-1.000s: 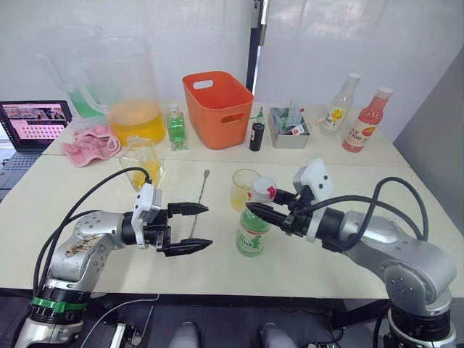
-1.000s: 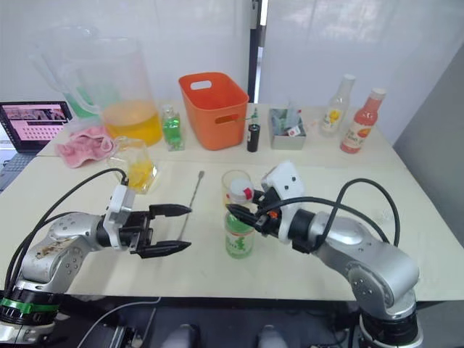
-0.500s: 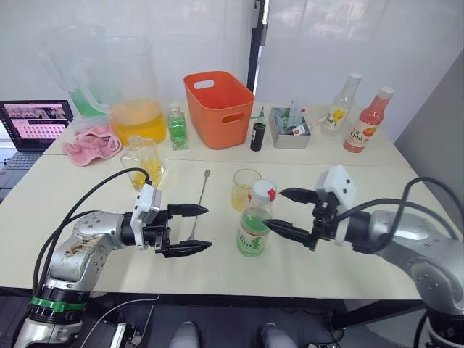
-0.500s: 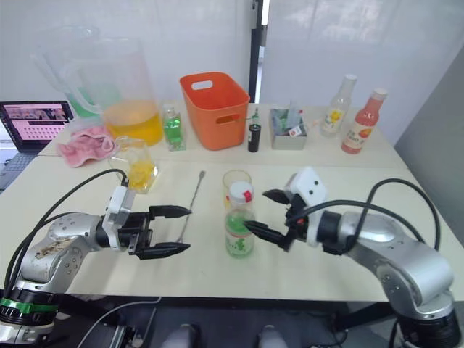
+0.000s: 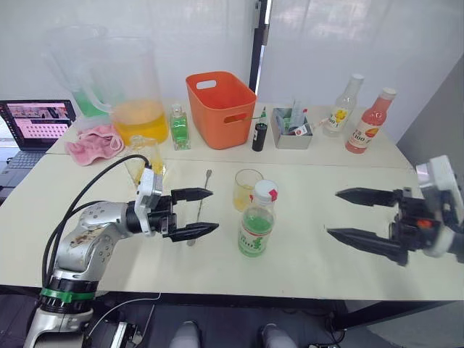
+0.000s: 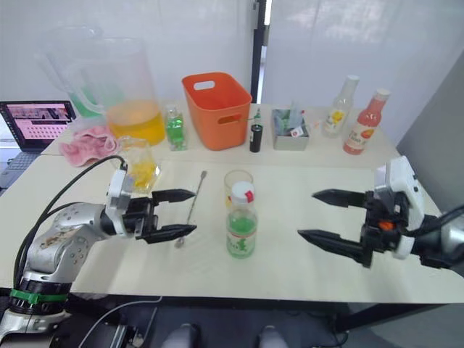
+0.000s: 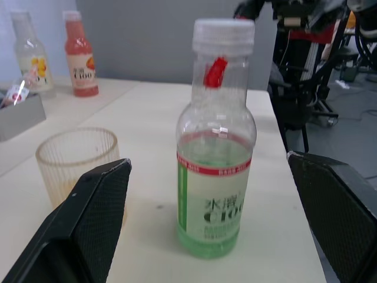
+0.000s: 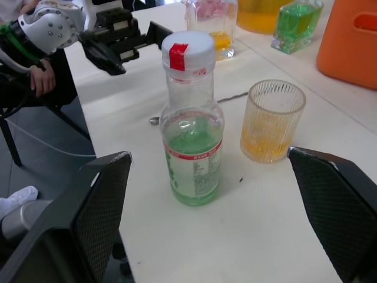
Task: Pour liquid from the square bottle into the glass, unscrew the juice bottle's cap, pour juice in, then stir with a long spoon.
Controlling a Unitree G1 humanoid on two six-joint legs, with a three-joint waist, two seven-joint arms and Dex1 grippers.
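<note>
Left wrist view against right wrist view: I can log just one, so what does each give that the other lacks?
The left wrist view adds the far end of the table: the pink-red bottle, the yellow-labelled bottle and a grey tray.
The right wrist view adds the open left hand, the long spoon lying flat, the square bottle, a small green bottle and the orange basket.
Both give the juice bottle upright with its cap on, and the glass beside it.
</note>
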